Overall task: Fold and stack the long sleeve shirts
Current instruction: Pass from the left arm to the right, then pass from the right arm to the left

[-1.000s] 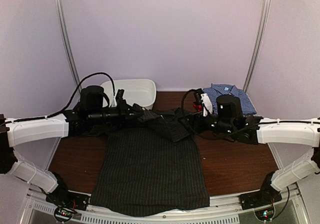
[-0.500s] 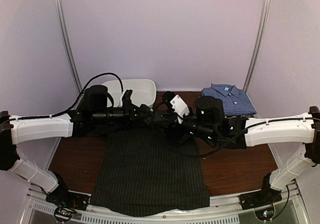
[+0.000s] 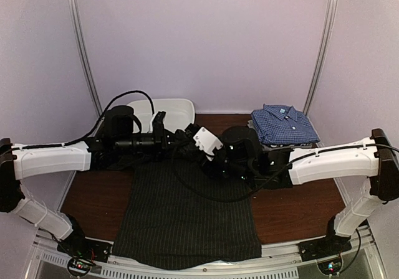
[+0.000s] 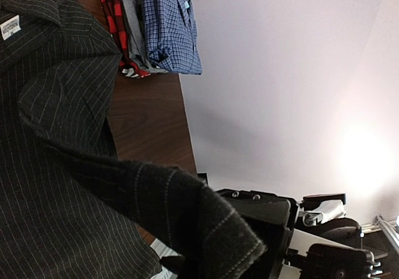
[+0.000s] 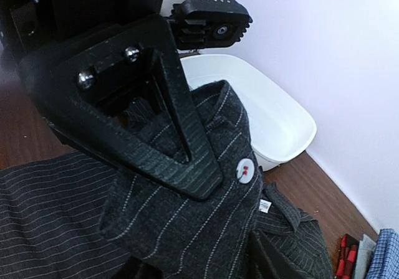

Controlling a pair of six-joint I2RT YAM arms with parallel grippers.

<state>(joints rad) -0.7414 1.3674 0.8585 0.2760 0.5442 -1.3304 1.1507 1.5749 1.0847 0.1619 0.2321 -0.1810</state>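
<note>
Clearly, the left gripper (image 3: pixel 179 138) is clamped shut on the cuff (image 5: pixel 206 210) of the black pinstriped shirt (image 3: pixel 187 210). The cloth is pinched under its dark triangular finger, and a light button (image 5: pixel 245 169) is seen just beside that finger's tip. The right gripper (image 3: pixel 193 136) is held close against the same cuff, over the far middle of the table (image 3: pixel 299 204). How wide its jaws stand, and whether any cloth is caught in them, cannot be told.

From the cuff the sleeve is lifted clear of the shirt's body, which is spread flat with its hem at the near edge. The collar is turned toward the far side, and a small label (image 4: pixel 10 27) is shown inside it.

A white tub (image 3: pixel 168 112) is set behind the left arm. At the far right, close beside the spread shirt, the blue checked shirt (image 3: pixel 283 122) is stacked folded on the grey shirt (image 4: pixel 132 23) and the red-black shirt (image 4: pixel 115 17).
</note>
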